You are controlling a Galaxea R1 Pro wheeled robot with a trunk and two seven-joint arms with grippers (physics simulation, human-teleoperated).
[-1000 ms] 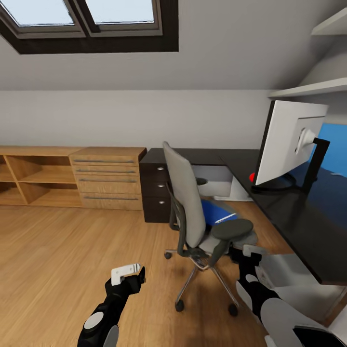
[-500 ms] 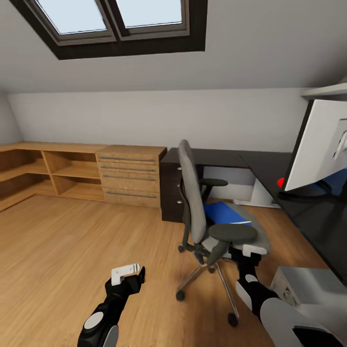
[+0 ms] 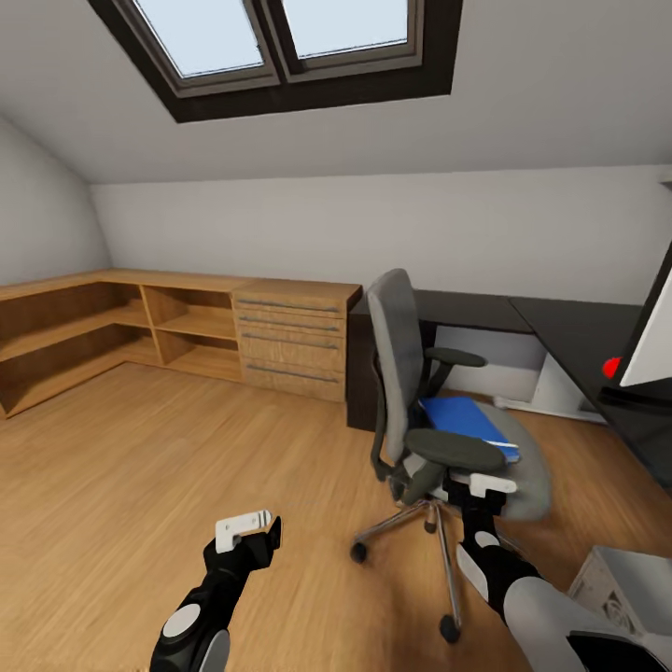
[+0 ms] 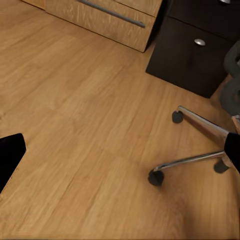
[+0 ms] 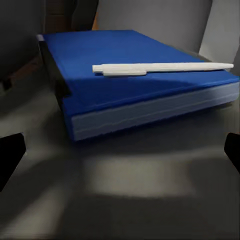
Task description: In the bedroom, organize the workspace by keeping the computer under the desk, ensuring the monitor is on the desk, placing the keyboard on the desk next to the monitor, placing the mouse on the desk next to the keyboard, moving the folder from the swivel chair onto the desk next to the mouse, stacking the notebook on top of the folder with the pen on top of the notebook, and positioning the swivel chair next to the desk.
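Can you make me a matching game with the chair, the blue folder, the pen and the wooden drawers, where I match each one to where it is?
Things:
1. swivel chair
2. folder
3. pen
4. wooden drawer chest

Places:
A. lying on top of the folder
B. lying on the chair's grey seat
C. against the back wall, beside the black desk
D. standing on the wooden floor, in front of the desk

Pairs: 1-D, 2-B, 3-A, 4-C
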